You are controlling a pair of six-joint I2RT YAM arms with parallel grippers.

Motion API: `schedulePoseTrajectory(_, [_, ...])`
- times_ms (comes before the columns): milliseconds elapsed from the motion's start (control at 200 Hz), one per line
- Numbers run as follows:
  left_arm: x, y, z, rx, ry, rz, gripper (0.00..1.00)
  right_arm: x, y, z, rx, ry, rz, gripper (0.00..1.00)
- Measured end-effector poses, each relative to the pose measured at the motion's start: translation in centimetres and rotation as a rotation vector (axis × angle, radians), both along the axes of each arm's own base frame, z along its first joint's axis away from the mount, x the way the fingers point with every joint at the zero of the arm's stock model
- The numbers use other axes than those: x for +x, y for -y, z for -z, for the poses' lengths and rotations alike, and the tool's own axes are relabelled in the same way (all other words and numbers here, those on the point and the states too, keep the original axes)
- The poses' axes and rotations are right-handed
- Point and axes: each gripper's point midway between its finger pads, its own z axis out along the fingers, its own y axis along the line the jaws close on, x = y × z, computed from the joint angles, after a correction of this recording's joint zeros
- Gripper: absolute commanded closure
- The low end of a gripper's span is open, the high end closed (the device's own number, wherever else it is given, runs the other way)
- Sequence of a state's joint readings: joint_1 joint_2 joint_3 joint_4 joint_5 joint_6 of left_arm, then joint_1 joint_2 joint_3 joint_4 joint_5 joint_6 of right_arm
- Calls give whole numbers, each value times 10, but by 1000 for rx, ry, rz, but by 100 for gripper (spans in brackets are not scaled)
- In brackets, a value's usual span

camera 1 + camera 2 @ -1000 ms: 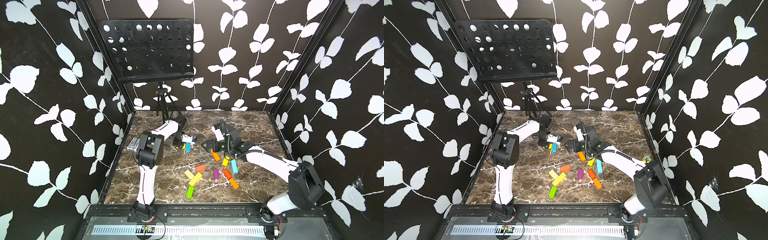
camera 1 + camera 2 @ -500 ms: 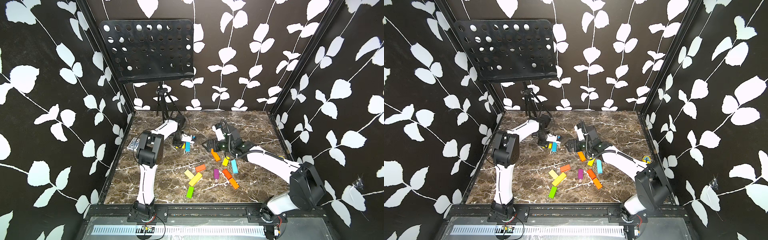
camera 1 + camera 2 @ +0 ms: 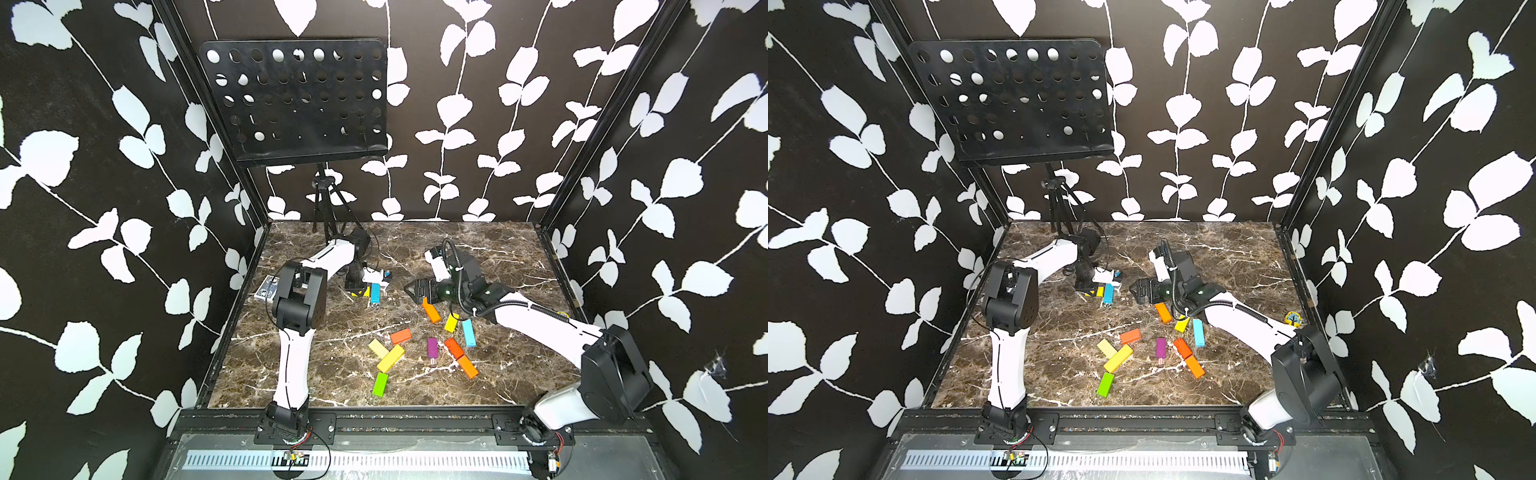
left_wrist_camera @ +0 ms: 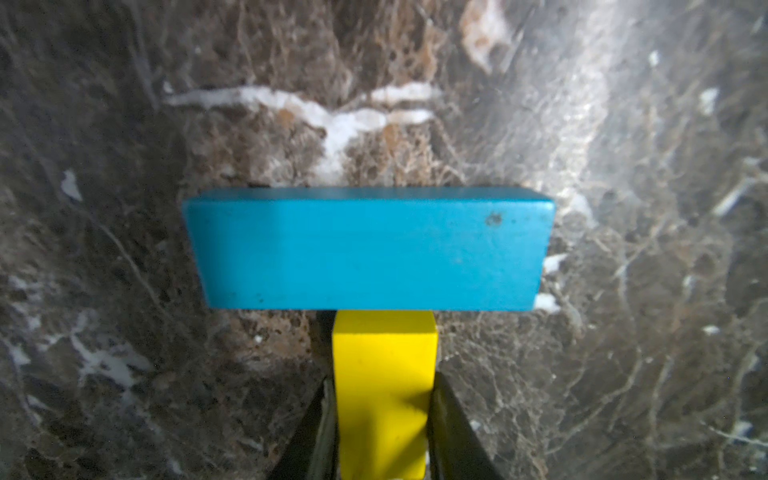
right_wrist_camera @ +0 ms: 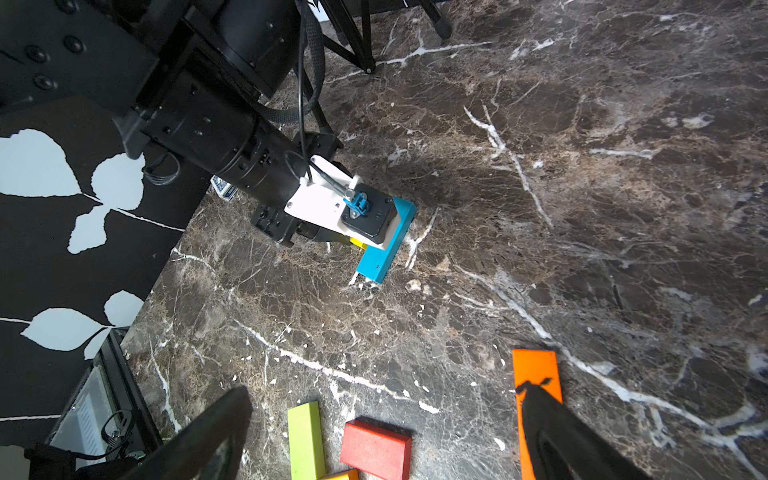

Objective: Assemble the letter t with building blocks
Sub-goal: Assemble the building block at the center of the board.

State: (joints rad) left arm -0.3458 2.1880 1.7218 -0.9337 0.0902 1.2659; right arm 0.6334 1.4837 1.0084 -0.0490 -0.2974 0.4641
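My left gripper is shut on a yellow block, low on the marble table. That block's end butts against the middle of the long side of a cyan block, which lies flat; together they make a T shape. Both top views show the pair at the back left, cyan block. My right gripper hovers open and empty, one finger over an orange block. Several loose building blocks lie in front of it, among them purple, yellow and lime green.
A blue-patterned card box lies by the left wall behind the left arm. A black music stand on a tripod stands at the back left. A small yellow token rests near the right wall. Patterned walls close in three sides.
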Motion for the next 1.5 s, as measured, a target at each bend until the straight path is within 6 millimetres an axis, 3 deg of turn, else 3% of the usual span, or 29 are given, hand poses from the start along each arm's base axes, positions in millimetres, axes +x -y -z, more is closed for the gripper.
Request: schedulePoseTrajectory(1501, [3, 12, -1, -26, -8, 1, 68, -7, 5, 7, -3, -15, 0, 1])
